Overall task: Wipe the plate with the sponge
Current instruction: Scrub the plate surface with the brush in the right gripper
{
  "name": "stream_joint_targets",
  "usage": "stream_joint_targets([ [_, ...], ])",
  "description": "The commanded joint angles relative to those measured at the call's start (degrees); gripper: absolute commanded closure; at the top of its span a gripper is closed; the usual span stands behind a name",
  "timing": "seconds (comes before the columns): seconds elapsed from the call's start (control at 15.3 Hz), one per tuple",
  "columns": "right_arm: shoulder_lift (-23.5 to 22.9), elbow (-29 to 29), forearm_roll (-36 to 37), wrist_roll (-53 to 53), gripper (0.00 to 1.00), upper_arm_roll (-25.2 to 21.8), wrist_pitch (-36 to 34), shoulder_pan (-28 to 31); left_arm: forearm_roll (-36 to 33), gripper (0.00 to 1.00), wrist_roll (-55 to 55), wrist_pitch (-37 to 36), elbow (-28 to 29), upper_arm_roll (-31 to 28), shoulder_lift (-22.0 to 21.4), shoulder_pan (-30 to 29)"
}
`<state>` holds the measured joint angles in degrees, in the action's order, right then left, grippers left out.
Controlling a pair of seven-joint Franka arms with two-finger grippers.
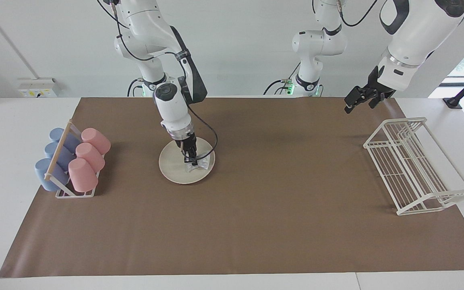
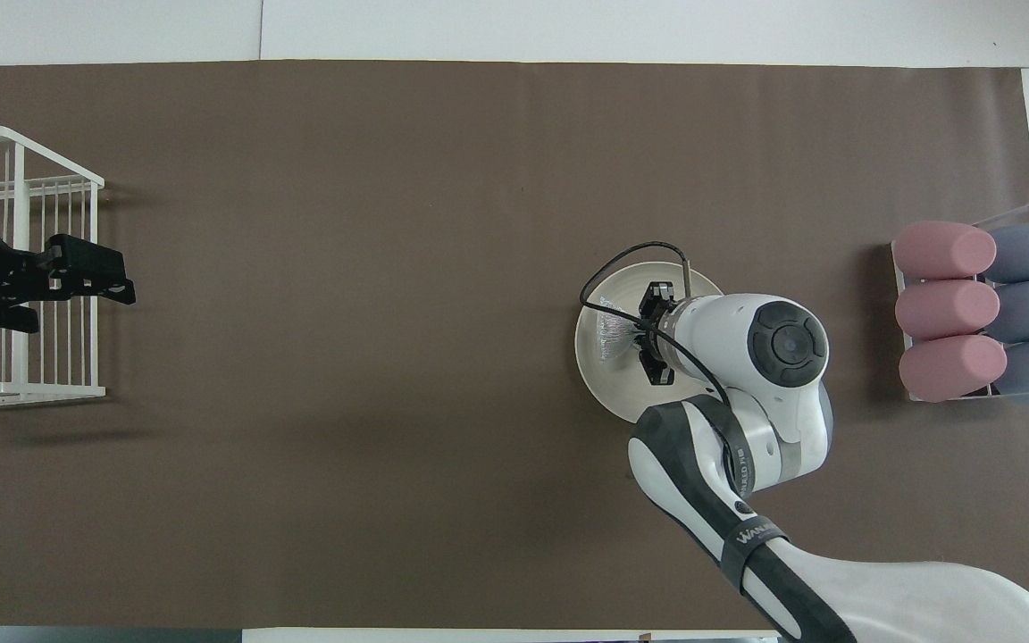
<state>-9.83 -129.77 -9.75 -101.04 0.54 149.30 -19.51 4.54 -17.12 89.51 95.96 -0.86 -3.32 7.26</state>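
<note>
Right gripper (image 1: 192, 160) jaws pinched the sponge (image 1: 198, 165) onto the plate (image 1: 173, 167): wiping seemingly underway, unfinished. Left gripper (image 1: 361, 98) waited, jaws open.

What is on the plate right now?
The sponge lies on the plate, with the right claw down on it. The arm hides the plate's part nearest the robots.
</note>
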Motion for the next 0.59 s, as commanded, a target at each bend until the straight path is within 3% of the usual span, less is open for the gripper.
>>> stream_joint_targets([
  [0.0,-0.1,-0.5,-1.2,9.9,1.00,0.3,-3.2,6.2,0.6,0.00,-0.5,3.2,1.3,-0.1,-1.0,0.0],
  [0.33,0.2,-0.6,-1.2,4.9,1.00,0.4,-3.4,5.1,0.6,0.00,-1.2,4.3,1.3,0.0,-0.8,1.7],
  [0.52,0.1,-0.3,-1.2,-3.6,1.00,0.4,-2.4,0.2,0.6,0.00,-1.1,4.5,1.3,0.0,-0.8,1.8],
])
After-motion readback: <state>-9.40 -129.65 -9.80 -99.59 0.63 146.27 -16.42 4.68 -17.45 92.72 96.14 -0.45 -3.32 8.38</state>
